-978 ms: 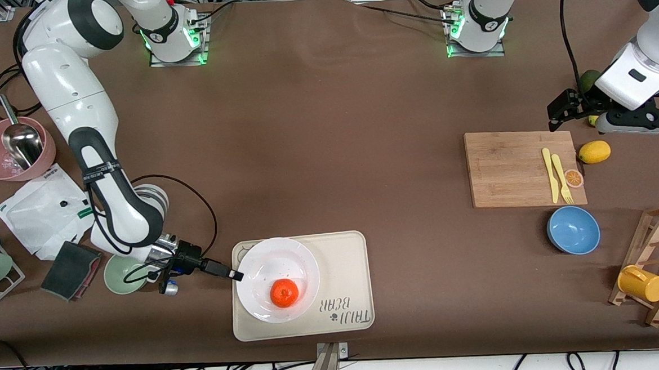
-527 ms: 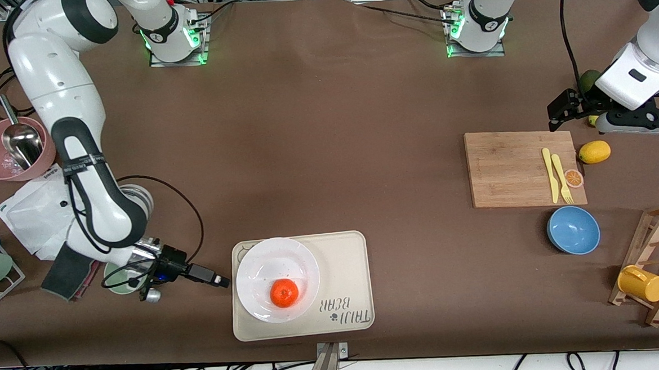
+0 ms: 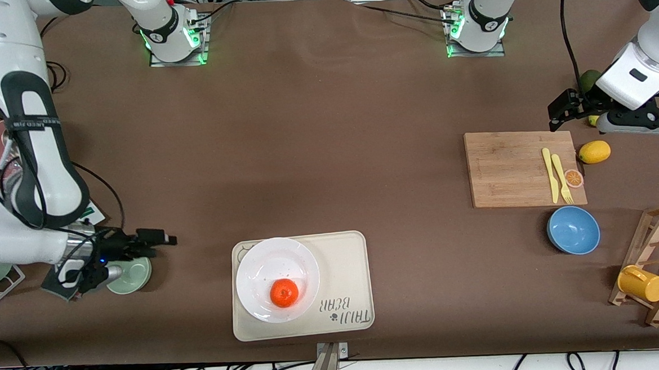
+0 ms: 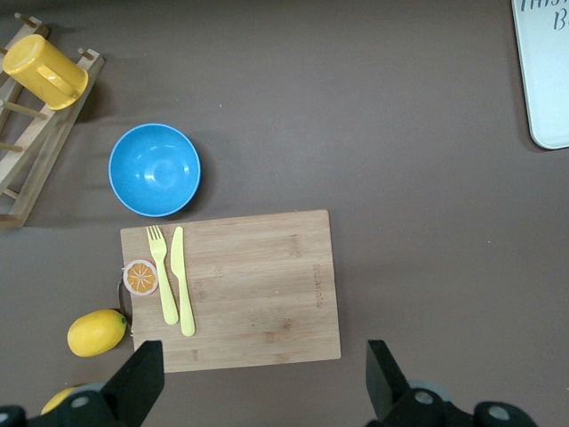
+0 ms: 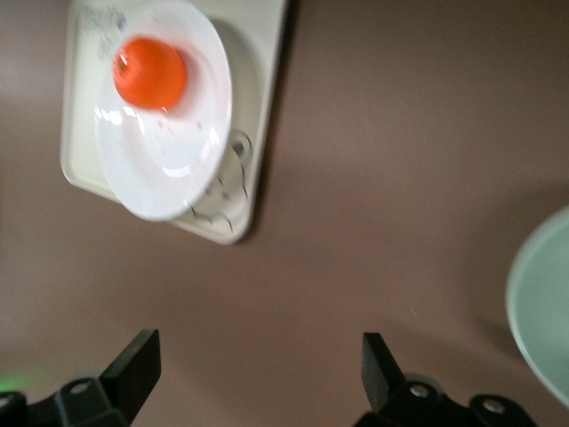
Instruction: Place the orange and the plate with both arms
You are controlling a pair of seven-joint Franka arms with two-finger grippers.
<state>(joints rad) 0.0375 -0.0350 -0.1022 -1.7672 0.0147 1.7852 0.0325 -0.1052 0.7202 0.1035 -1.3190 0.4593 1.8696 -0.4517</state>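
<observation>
The orange (image 3: pixel 284 293) lies in the white plate (image 3: pixel 266 261), which rests on the cream tray (image 3: pixel 345 263) near the table's front edge. The right wrist view also shows the orange (image 5: pixel 149 73) in the plate (image 5: pixel 169 169). My right gripper (image 3: pixel 162 239) hangs open and empty over bare table between the plate and a green bowl, apart from both. Its fingers (image 5: pixel 138 356) frame only tablecloth around the right gripper (image 5: pixel 258 356). My left gripper (image 3: pixel 558 112) waits open over the table by the cutting board's corner, and the left gripper (image 4: pixel 264 366) holds nothing.
A wooden cutting board (image 3: pixel 509 170) carries a yellow knife and fork (image 3: pixel 557 176) and an orange slice (image 3: pixel 574 178). A lemon (image 3: pixel 594 152), blue bowl (image 3: pixel 573 230) and wooden rack with a yellow mug (image 3: pixel 641 283) lie nearby. A green bowl (image 3: pixel 132 274) sits under the right arm.
My right gripper has drawn back from the plate's rim toward the right arm's end of the table, staying open. The plate, orange and left arm have not moved.
</observation>
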